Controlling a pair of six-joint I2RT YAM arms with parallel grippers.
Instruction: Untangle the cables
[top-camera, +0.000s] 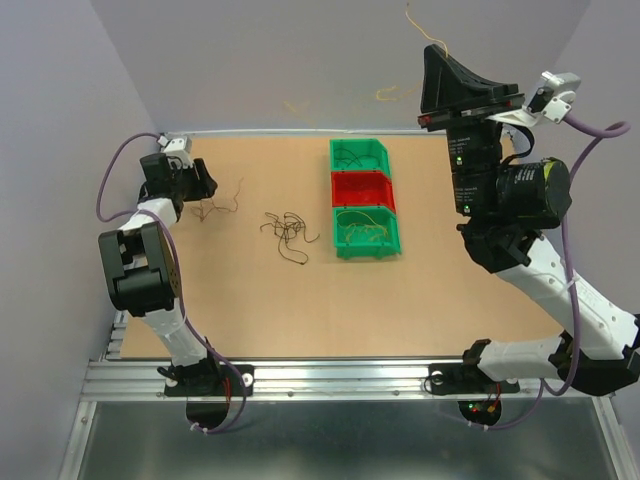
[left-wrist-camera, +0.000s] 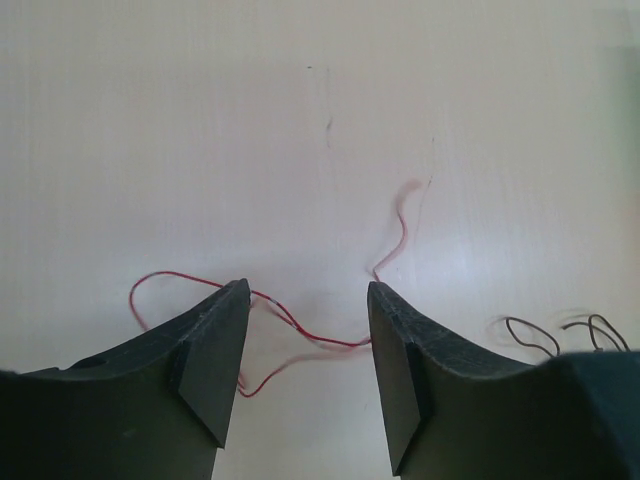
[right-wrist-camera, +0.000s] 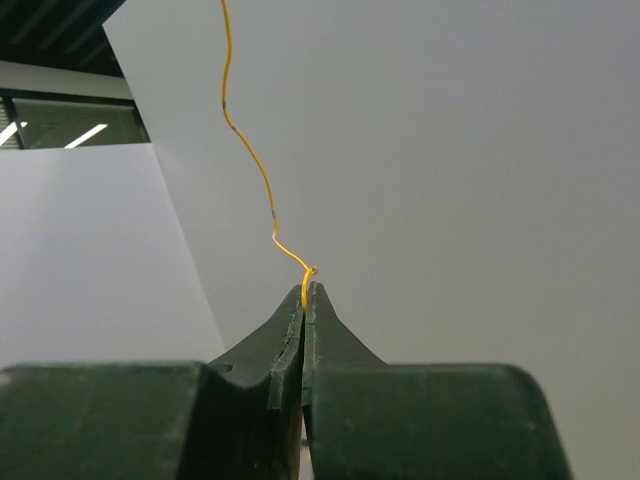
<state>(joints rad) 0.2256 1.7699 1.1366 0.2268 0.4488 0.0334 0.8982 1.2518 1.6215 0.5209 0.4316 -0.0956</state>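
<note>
Left hand (left-wrist-camera: 305, 295) about half open, holding nothing (poised over its target). The red wire (left-wrist-camera: 330, 345) lies on the counter (left-wrist-camera: 300, 120) at lower centre, running crosswise through the finger gap. Right hand (right-wrist-camera: 305, 292), upper right of the top view, is pinched shut on a yellow wire (right-wrist-camera: 250, 150). Dark tangle (top-camera: 288, 232) mid-counter.

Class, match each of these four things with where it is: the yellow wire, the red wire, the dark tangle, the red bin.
1 yellow wire
2 red wire
3 dark tangle
4 red bin

A loose on the table
B between the green bins
C pinched in the shut right gripper
D between the fingers of the open left gripper

Pairs: 1-C, 2-D, 3-A, 4-B
</note>
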